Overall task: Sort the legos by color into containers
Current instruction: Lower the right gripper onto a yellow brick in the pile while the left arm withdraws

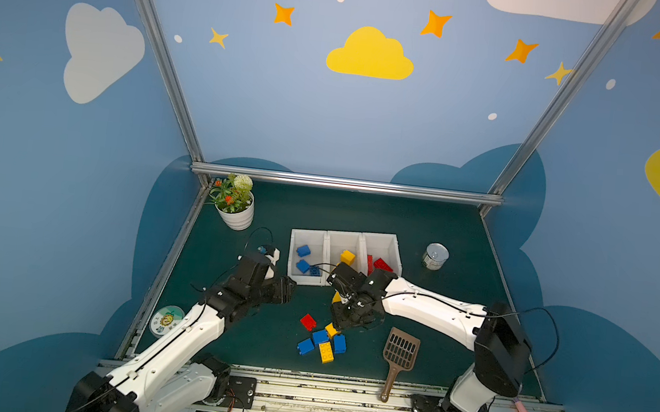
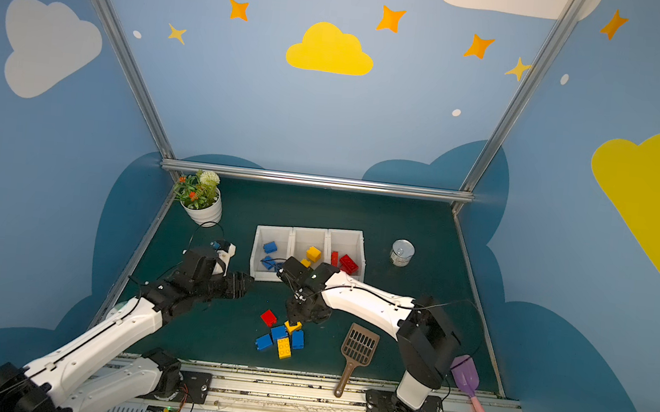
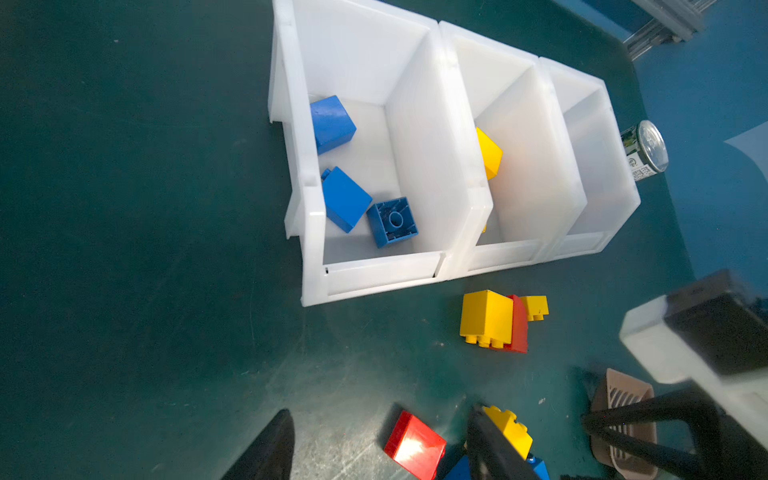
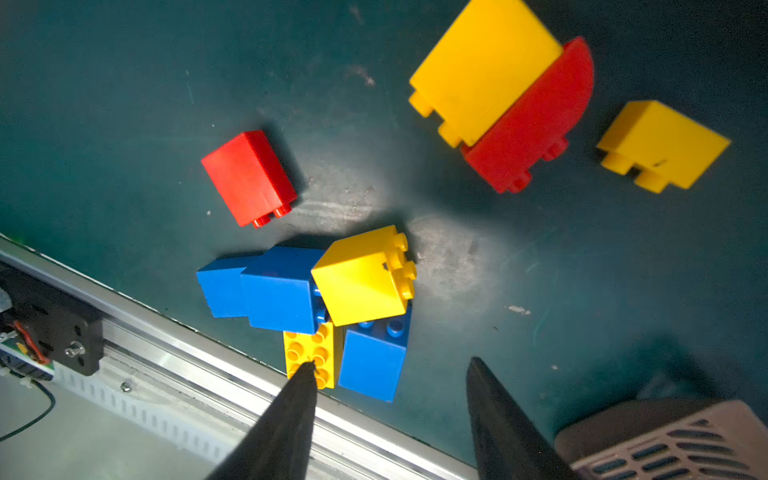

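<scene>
Counter (image 1: pixel 401 223) of dark green carries everything, and the row of three white bins (image 1: pixel 348 236) near its middle serves as landmark: blue bricks lie in the left-hand bin, yellow in the middle one, red in the right-hand one. Left gripper (image 3: pixel 382 411) hangs just off the blue bin's front left corner, jaws apart and empty. Right gripper (image 4: pixel 390 361) hovers in front of the bins above the loose bricks (image 1: pixel 322 340), jaws likewise apart with nothing between them. That heap lies well in front of the bins, blue and yellow pieces touching, a red brick (image 4: pixel 249 178) just beside them. A yellow-and-red pair (image 3: pixel 494 320) sits nearer the middle bin's front wall. Topmost on the heap is a tilted yellow brick (image 4: pixel 361 276). It is probably light, rigid and slick. Its smooth opposite side walls, not the studs, look the best hold, though its lean may let it twist.
</scene>
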Motion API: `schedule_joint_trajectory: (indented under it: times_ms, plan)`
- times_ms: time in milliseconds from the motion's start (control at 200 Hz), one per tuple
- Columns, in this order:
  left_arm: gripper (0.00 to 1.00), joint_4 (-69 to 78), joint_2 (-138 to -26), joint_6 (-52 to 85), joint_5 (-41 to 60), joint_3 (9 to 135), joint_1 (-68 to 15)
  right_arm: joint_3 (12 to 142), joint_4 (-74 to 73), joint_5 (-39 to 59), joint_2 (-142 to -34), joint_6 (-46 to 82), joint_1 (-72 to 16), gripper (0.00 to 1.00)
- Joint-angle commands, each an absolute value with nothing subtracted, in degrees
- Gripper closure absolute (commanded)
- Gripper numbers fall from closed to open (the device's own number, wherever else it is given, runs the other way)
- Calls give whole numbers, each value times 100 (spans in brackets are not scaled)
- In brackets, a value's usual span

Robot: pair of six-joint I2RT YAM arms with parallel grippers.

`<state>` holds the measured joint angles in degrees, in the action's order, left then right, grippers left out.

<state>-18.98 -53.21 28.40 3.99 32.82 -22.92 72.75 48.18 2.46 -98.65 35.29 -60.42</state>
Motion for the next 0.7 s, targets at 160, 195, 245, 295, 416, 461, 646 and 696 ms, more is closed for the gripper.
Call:
schedule_joint_trajectory:
  times_ms: [160, 195, 245, 295, 416, 461, 646, 696]
  plan:
    - [33, -1810, -5177, 3067, 342, 3059, -2281, 7744, 5217, 65, -10451, 3318, -6231, 39]
    - [33, -1826, -5203, 3059, 358, 3059, -2277, 7776, 5195, 100, -10512, 3305, -6240, 39]
    - [33, -1835, -5217, 3042, 377, 3074, -2277, 7822, 5194, 129, -10586, 3301, -6239, 39]
    - [33, -1838, -5221, 3026, 382, 3084, -2281, 7880, 5208, 140, -10668, 3279, -6257, 40]
    - [33, -1854, -5215, 3011, 394, 3086, -2272, 7933, 5187, 203, -10771, 3252, -6284, 40]
    - [33, -1845, -5221, 3014, 409, 3078, -2276, 7917, 5136, 245, -10790, 3252, -6284, 40]
    - [33, -1824, -5279, 3003, 464, 3067, -2276, 7941, 5155, 264, -10973, 3278, -6284, 42]
    - [33, -1834, -5265, 2993, 474, 3072, -2276, 7899, 5127, 240, -10969, 3296, -6283, 43]
